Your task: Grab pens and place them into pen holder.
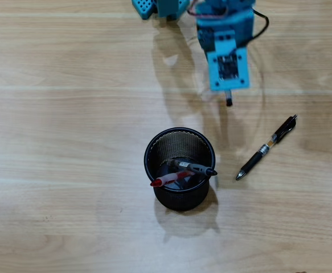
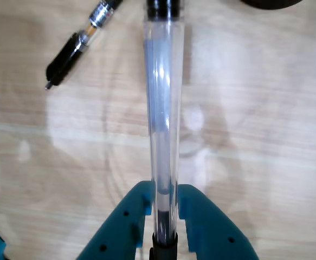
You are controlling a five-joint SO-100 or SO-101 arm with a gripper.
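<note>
Overhead view: a black wire-mesh pen holder (image 1: 180,168) stands upright on the pale wooden table (image 1: 57,125), just below the centre of the frame. Two pens rest inside it, leaning toward opposite sides of its rim: a red pen (image 1: 167,180) whose tip points to about 8 o'clock, and a grey-black pen (image 1: 196,168) crossing above it with its tip out over the rim at 3 o'clock. At 3 o'clock from the holder, well apart from it, a black pen with a gold band (image 1: 267,147) lies flat on the table, running from 1 o'clock down to 7 o'clock. The blue arm (image 1: 225,40) enters from 12 o'clock; the dark end of a pen pokes out below its wrist, above the holder and apart from it.

Wrist view: the teal gripper (image 2: 163,203) sits at 6 o'clock, its two jaws closed narrowly on a clear-barrelled pen (image 2: 163,103), which runs straight up to 12 o'clock and ends in a black cap. The gold-banded pen lies on the wood at 10 o'clock. A dark sliver of the holder's rim shows at 1 o'clock, at the frame's edge.
</note>
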